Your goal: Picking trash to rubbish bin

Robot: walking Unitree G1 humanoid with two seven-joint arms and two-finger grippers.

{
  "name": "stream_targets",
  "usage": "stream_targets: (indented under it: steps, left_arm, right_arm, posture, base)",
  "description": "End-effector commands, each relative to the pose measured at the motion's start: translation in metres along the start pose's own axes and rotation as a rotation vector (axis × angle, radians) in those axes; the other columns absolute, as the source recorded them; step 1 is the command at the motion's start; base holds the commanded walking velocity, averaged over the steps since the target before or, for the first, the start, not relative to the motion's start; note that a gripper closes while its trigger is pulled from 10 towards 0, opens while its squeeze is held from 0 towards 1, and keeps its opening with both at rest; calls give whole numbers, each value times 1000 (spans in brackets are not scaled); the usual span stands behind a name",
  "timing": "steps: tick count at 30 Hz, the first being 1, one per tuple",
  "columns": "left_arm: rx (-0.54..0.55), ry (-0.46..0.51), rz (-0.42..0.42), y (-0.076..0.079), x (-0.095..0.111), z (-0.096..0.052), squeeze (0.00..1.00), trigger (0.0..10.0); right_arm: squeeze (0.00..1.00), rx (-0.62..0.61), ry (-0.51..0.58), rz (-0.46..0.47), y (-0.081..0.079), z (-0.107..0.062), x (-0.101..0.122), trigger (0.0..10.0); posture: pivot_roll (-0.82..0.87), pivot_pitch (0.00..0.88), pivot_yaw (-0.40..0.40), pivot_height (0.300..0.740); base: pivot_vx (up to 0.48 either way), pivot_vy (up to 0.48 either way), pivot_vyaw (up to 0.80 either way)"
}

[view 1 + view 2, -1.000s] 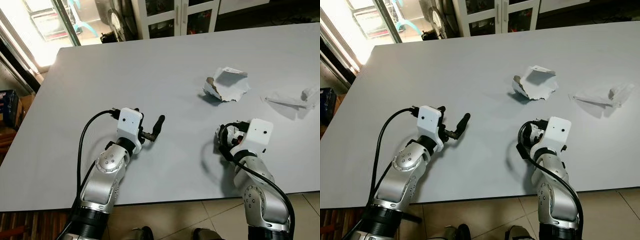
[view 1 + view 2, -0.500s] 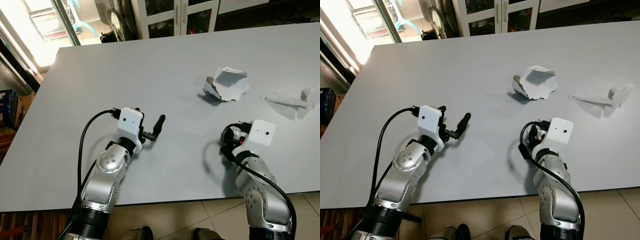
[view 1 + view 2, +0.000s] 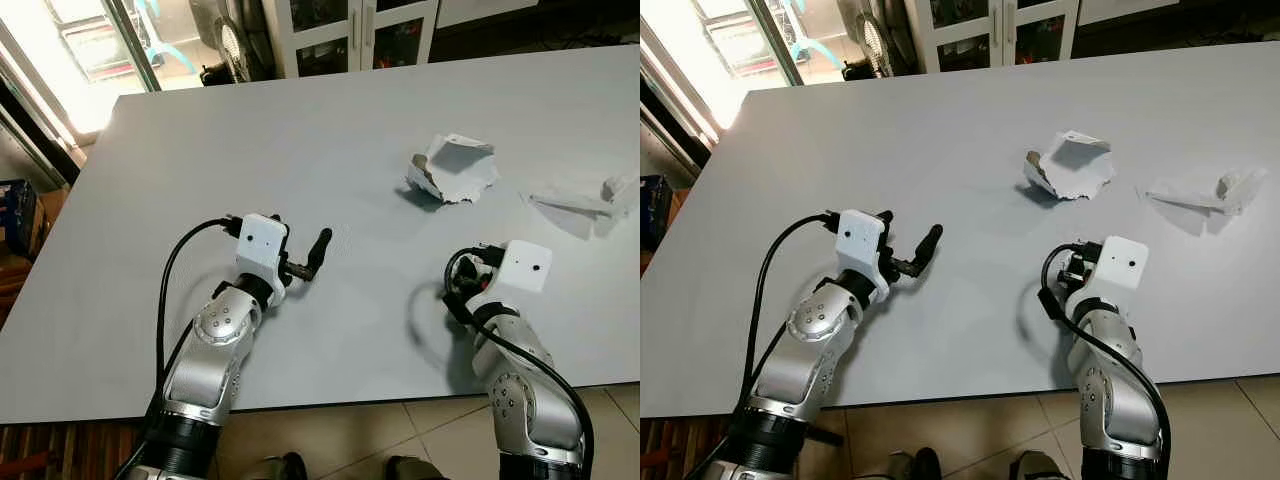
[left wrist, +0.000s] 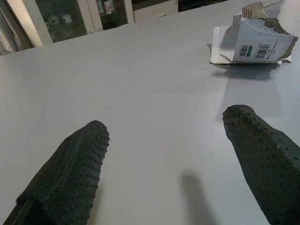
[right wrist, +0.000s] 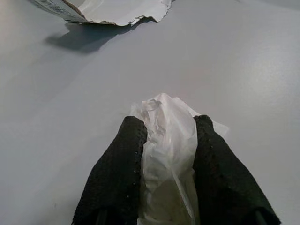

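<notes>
While pinched between the right gripper [image 5: 166, 140] fingers, the plastic scrap [image 5: 166, 136] looks limp and featherlight.
Left gripper [image 4: 168, 154] spread; torn box [image 3: 452, 168] likely crushable, best gripped by its rim.

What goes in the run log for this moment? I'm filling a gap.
right gripper: shut on white wrapper, above table | left gripper: open, empty | torn box, crumpled plastic: on table
</notes>
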State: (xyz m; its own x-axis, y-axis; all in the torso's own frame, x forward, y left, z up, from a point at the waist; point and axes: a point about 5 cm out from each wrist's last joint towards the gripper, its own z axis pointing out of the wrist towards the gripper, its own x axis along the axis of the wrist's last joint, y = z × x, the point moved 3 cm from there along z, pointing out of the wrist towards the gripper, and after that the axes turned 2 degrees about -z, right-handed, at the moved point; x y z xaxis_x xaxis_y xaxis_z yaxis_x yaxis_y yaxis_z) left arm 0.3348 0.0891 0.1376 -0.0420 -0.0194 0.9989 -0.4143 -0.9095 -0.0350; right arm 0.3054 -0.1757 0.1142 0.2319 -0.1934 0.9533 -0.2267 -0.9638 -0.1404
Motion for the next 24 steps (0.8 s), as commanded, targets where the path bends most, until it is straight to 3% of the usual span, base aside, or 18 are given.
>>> stream_targets:
  steps: [1,24]
  left_arm:
    - [3,-10,3,0,-2,0,0,10000]
    - [-1,-9,-22,3,-1,5,0,10000]
  right_arm:
    - [0,3,-139,9,2,-1,-31,0]
    - [0,-52,-92,-4,13,0,-21,0]
  posture:
    - [-114,147,110,740]
    - [-119,135,108,740]
  base:
    - [0,0,0]
    - [0,0,0]
